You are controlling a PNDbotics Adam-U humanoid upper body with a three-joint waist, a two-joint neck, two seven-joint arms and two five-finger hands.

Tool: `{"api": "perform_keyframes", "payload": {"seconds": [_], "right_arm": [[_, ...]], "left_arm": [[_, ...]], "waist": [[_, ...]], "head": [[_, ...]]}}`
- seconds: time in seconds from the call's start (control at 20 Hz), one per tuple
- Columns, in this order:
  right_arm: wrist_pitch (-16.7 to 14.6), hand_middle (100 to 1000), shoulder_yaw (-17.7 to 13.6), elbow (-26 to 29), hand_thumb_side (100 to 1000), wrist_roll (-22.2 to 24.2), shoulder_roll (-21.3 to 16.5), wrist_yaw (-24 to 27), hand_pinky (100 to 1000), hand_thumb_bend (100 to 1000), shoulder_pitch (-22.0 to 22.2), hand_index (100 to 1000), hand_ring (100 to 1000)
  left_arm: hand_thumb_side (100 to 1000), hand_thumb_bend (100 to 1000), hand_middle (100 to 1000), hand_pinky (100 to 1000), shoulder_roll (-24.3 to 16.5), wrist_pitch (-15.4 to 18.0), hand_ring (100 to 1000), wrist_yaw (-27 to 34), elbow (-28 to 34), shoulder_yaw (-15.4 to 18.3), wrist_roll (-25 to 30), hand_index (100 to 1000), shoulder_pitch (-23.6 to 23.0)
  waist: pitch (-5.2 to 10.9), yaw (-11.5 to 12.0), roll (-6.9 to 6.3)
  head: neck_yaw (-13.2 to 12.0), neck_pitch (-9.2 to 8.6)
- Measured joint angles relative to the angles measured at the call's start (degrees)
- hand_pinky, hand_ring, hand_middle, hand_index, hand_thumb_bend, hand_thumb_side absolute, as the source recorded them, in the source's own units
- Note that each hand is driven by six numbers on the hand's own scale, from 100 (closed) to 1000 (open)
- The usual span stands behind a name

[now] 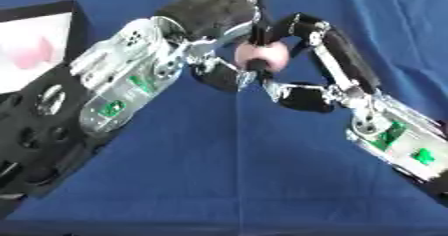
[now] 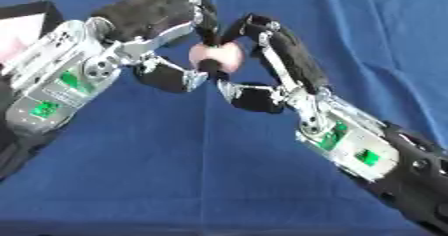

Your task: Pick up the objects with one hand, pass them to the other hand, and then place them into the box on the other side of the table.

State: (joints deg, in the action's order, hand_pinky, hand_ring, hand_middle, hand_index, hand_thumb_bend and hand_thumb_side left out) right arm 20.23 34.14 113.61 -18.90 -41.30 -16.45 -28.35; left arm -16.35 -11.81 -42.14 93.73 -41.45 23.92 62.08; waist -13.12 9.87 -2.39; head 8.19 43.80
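The right forearm rises from the lower right corner, silver housing with green patches, up to the right hand (image 1: 328,62), whose fingers curve round the right side of a small pink ball (image 1: 263,55) while the thumb sits low beneath it. Opposite, the left hand (image 1: 210,12) comes in from the left, its black back toward the camera, fingers curled over the top and left of the same ball and a thumb tip touching it from below. The ball is thus held in the air above the blue tablecloth (image 1: 262,180) near the middle of the table; which hand actually bears it cannot be told from either view. At the left edge stands a box (image 1: 70,25) with black walls and a pale inside holding something pinkish, partly hidden behind the left arm. This looks like the hand-over itself, the middle step of the task, with pick-up done and placing not yet begun. The ball is travelling from the right hand to the left. Judging from the pose, the next move calls for the receiving hand to keep its grip on the ball while the giving hand backs off, so nothing drops between them.
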Motion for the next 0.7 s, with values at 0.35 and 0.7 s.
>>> {"api": "perform_keyframes", "payload": {"seconds": [0.35,0.7], "right_arm": [[2.1,788,-0.4,0.1,344,1.7,-0.1,-1.5,603,149,0.8,838,845],[4.0,788,-1.7,0.1,317,1.1,-0.9,-1.6,605,165,2.1,836,843]], "left_arm": [[129,159,483,745,-2.0,-0.4,613,-0.1,0.8,0.6,0.2,395,0.0],[150,100,487,793,-5.1,-2.6,612,2.4,2.0,2.5,1.0,398,-0.5]], "waist": [[0.01,0.1,0.20],[0.03,0.3,0.18]], "head": [[0.0,0.00],[-0.2,0.00]]}}
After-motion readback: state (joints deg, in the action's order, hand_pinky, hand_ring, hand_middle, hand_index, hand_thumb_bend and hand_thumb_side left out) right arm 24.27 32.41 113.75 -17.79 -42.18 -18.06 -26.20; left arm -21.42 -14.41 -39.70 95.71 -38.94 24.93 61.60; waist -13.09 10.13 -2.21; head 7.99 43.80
